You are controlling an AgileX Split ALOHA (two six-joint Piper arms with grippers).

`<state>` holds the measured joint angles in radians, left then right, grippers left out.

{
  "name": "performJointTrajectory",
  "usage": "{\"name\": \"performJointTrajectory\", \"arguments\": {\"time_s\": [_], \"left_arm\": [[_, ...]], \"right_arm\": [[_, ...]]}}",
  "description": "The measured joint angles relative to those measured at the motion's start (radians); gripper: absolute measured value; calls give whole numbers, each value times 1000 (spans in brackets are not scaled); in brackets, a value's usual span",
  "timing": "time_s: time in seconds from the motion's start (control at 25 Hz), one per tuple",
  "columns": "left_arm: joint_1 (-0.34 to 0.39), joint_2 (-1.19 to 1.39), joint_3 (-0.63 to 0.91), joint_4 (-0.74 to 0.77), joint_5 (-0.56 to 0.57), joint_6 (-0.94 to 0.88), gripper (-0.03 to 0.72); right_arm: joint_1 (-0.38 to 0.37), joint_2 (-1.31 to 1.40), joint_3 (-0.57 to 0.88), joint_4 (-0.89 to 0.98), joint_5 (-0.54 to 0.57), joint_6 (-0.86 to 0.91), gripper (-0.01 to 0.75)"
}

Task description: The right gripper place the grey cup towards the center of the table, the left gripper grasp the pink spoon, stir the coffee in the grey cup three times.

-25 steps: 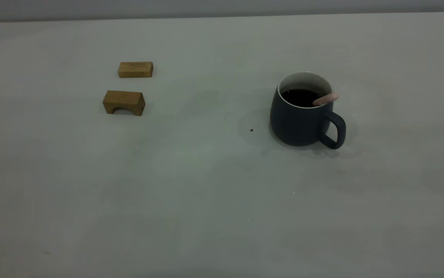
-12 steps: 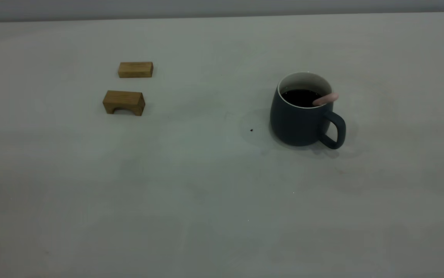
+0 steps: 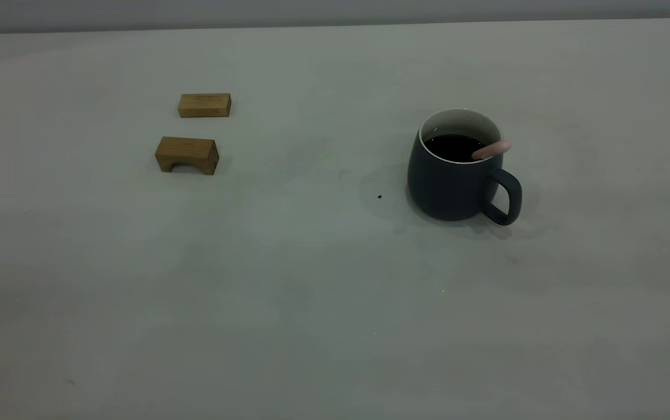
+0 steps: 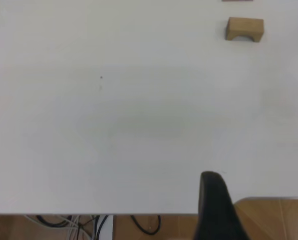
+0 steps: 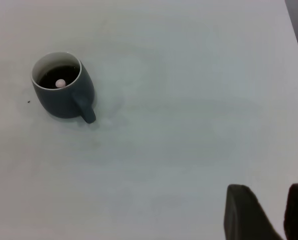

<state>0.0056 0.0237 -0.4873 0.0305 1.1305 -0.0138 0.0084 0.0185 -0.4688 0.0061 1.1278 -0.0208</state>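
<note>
Coffee and a leaning spoon are held in the cup; the right tool is parted, empty; the left tool is open, empty too.

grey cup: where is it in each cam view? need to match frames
Exterior view: the grey cup stands right of centre, handle toward the near right, pink spoon leaning on its rim.
Left wrist view: not in it.
Right wrist view: the cup sits far off from the right gripper.
Shared landmark: the dark speck beside the cup.

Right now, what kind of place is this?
Probably a robot test table, not a kitchen: a bare table, a grey cup of coffee, two wooden blocks, and loose cables beneath its edge.
</note>
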Motion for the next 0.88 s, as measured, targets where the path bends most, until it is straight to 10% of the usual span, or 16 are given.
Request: {"name": "performJointTrajectory", "arguments": {"time_s": [0.88], "left_arm": [[24, -42, 0, 0, 0, 1, 513]], "right_arm": [[0, 0, 0, 0, 0, 0, 240]]}}
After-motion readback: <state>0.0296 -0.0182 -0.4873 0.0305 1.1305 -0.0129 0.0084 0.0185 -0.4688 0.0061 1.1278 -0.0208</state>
